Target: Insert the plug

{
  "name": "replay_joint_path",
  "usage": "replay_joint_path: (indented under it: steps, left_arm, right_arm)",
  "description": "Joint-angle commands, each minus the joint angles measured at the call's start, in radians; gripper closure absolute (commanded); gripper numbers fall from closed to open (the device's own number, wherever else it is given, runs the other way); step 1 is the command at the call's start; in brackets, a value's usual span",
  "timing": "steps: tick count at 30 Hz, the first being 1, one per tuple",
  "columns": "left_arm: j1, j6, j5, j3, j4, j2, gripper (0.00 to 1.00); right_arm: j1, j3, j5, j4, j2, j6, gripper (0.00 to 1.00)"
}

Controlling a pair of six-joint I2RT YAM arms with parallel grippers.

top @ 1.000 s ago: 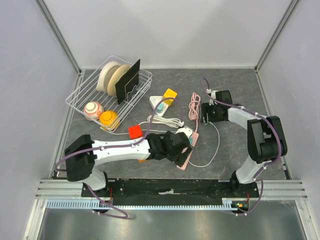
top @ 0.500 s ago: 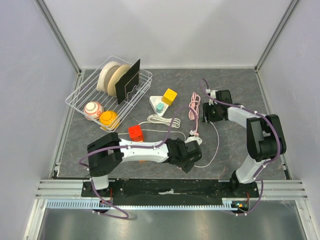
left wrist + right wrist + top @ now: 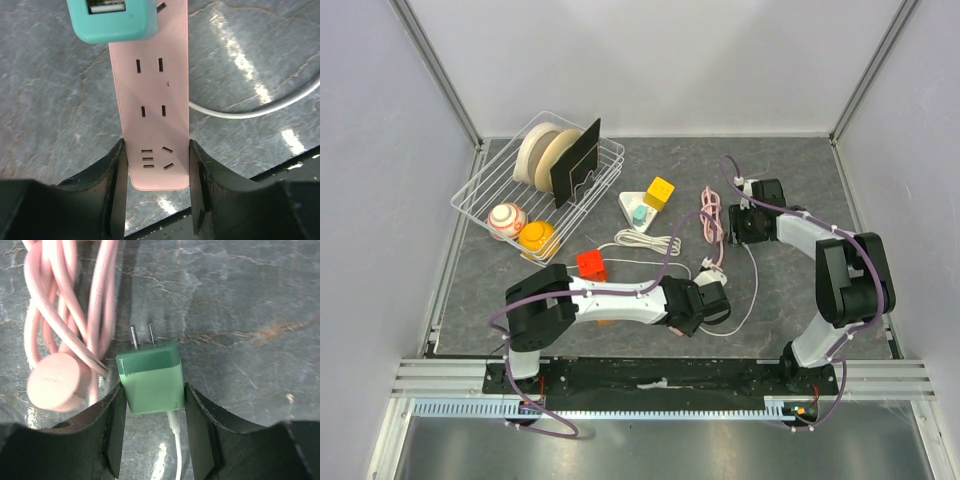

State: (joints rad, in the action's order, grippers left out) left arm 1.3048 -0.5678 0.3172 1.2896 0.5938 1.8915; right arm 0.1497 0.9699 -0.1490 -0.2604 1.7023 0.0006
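Two holds: my left gripper (image 3: pixel 157 165) clamps the flat pink power strip (image 3: pixel 150 100), right gripper (image 3: pixel 152 405) the boxy green plug (image 3: pixel 150 377); next, I judge, carry it toward seven o'clock, prongs (image 3: pixel 142 337) to slots (image 3: pixel 148 65).

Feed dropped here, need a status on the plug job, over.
Left gripper shut on power strip. Right gripper shut on green plug, prongs bare. Pink cord bundled beside plug.

A pink cord (image 3: pixel 65 305) crowds the left flank of the plug (image 3: pixel 150 382), while bare table (image 3: pixel 250 300) opens ahead and to its right. On the strip (image 3: pixel 152 125), a teal charger (image 3: pixel 112 20) blocks the far end, nearer sockets (image 3: pixel 149 65) lie open, and a white cable (image 3: pixel 235 114) loops alongside.
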Motion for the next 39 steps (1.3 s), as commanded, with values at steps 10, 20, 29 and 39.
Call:
replay_joint_path:
  steps: [10,20,29,39]
  left_arm:
    - [-0.195,-0.066,0.272,0.082,0.132,-0.22,0.98]
    - [-0.308,-0.003,0.301,0.249,0.052,-0.06,0.98]
    - [-0.309,0.082,0.188,0.44,-0.112,0.13,0.98]
    - [-0.294,0.086,0.125,0.445,-0.127,0.287,0.98]
  right_arm:
    - [-0.243,0.056,0.269,-0.135,-0.346,0.28,1.0]
    - [-0.291,0.003,0.138,-0.174,-0.467,0.318,1.0]
    - [-0.289,-0.106,-0.027,-0.112,-0.492,0.331,1.0]
    - [-0.289,-0.108,-0.072,-0.105,-0.515,0.317,1.0]
